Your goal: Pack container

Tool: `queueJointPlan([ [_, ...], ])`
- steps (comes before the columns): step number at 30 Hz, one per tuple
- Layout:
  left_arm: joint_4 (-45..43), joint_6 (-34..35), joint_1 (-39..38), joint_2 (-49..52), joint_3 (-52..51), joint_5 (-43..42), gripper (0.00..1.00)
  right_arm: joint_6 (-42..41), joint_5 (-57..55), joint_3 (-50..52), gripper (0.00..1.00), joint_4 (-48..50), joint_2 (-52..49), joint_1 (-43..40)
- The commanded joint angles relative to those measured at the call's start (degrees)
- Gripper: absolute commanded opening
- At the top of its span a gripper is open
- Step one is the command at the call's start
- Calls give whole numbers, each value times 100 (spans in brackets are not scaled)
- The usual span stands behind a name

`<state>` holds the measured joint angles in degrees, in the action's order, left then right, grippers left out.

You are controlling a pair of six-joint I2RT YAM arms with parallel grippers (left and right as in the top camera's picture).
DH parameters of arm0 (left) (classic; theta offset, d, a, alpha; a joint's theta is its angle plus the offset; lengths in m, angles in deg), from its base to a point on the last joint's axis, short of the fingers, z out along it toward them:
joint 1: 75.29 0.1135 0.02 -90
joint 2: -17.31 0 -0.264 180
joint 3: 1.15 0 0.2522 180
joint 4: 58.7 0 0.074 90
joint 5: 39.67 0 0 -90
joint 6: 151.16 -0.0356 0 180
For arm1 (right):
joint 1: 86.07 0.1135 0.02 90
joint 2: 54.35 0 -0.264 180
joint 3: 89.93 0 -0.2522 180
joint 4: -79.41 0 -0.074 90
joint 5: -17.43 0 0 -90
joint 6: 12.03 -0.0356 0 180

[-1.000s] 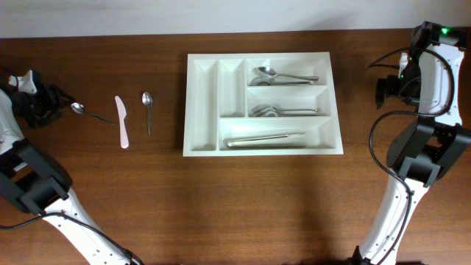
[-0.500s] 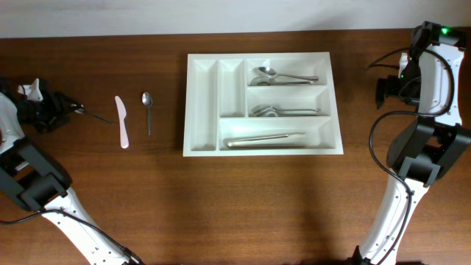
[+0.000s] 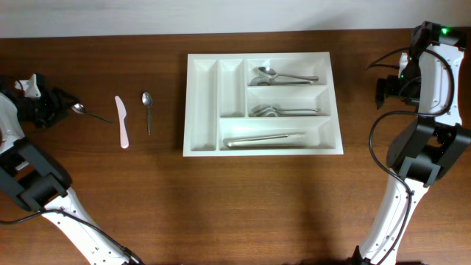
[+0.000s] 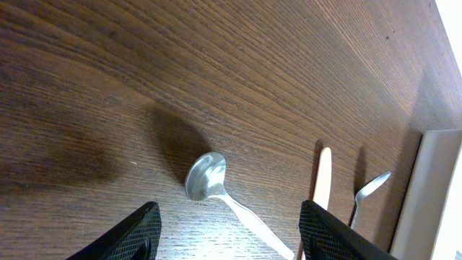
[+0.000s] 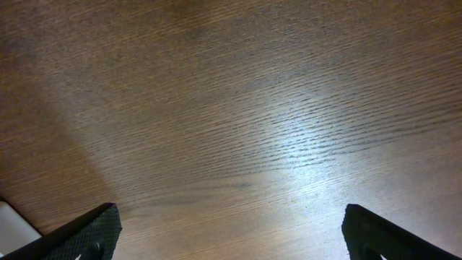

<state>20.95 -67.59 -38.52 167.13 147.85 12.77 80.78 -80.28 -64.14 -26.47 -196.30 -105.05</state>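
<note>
The tray (image 3: 257, 56) lies flat at the middle of the bench (image 3: 243, 206), nearer the far edge than the near one. Its three long compartments hold metal cutlery: spoons (image 3: 283, 76) in the far one, a second bundle (image 3: 283, 112) that I cannot identify in the middle one, and long pieces (image 3: 265, 138) in the near one.

My left gripper (image 4: 229, 232) is at the left edge of the bench, its fingers spread apart and clamped on nothing. A loose spoon (image 4: 206, 177) lies on the wood with its bowl near them and its handle pointing away; I cannot tell whether they touch it. Between this spoon and the tray lie a white knife (image 3: 122, 121) and a small spoon (image 3: 147, 110), side by side and apart.

My right gripper (image 5: 231, 242) is near the far right corner, fingers wide apart over bare wood.
</note>
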Motion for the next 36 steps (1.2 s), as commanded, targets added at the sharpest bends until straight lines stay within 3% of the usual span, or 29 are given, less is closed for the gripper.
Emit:
queueJointPlan([
  [1,-35,-173,13,129,55,-177,64,-4,-50,-9,99,2,245,-22],
  [36,-391,-223,-61,267,55,-232,64,-4,-50,-9,99,2,245,-22],
])
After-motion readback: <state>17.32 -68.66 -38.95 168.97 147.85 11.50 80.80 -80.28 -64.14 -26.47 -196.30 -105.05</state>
